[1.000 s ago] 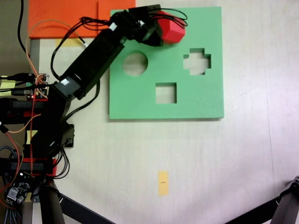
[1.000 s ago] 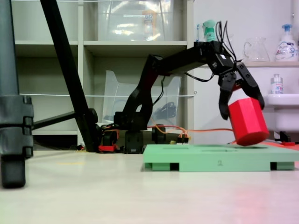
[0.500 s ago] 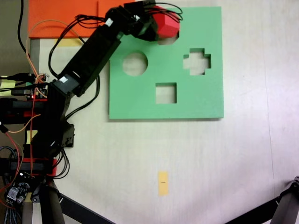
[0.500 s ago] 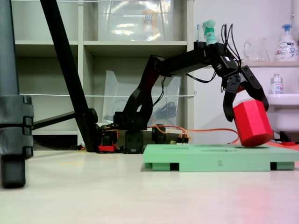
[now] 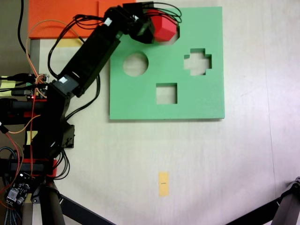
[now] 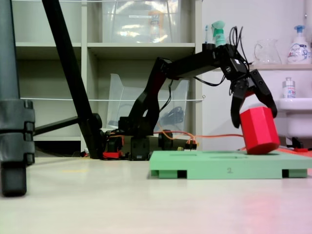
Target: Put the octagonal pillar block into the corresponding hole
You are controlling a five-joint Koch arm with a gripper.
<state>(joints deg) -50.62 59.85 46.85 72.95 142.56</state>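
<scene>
The octagonal pillar block (image 5: 166, 30) is bright red and sits in my gripper (image 5: 161, 26), which is shut on it over the far edge of the green foam board (image 5: 206, 93). From the side, the block (image 6: 260, 131) hangs slightly tilted, its lower end at the level of the board's top (image 6: 214, 163), and the gripper (image 6: 254, 118) straddles it from above. The corresponding hole is partly hidden under the block and the gripper. The round cutout (image 5: 135, 64), cross cutout (image 5: 197, 61) and square cutout (image 5: 166, 93) lie open.
An orange sheet (image 5: 65, 18) lies left of the board's far corner. The arm's base and wiring (image 5: 33, 117) stand at the left. A yellow tag (image 5: 163, 183) lies on the table in front. Tripod legs (image 5: 70, 206) cross the near corners.
The gripper has carried the red block left and toward the board's far edge, and the block now stands more upright and slightly lower.
</scene>
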